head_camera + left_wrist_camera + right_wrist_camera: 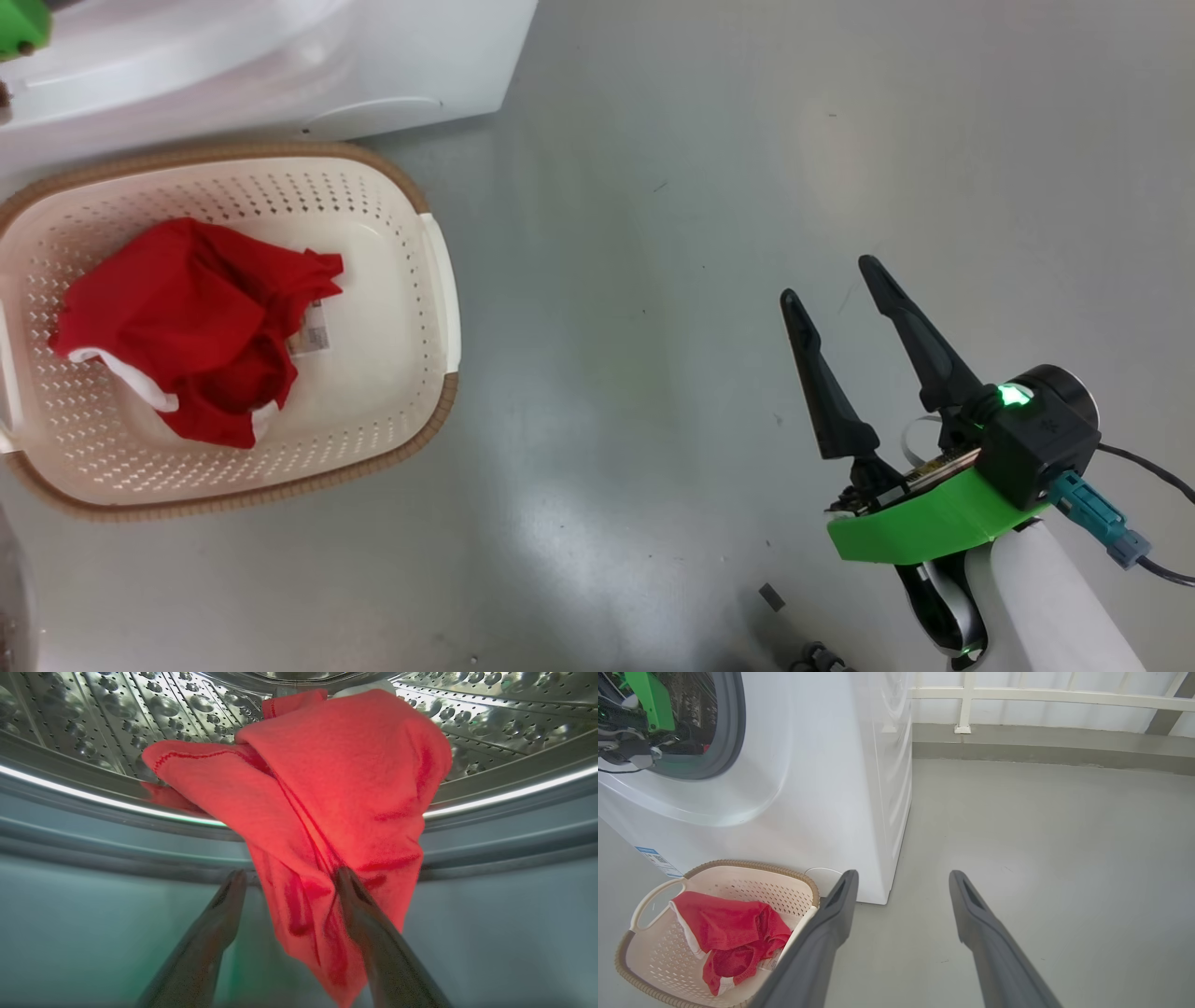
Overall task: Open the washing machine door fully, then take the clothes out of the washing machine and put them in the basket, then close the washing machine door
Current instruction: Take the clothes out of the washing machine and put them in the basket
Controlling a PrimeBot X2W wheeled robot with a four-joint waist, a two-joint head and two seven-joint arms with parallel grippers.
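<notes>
Firstly, at the far left of the head view the cream basket (425, 373), perforated and edged with a brown woven-look rim, sits on the grey floor (653, 233) just below the white washing machine (280, 56). Inside it lies a crumpled bright red garment (177, 317) with white trim along its edges. At lower right the right jaws stand spread, holding nothing, well apart from the basket. In the left wrist view a second red garment (336, 779) drapes out over the lip of the steel perforated drum (117, 714). The left jaws are spread, and the cloth's lower fold hangs between them, not pinched.
</notes>
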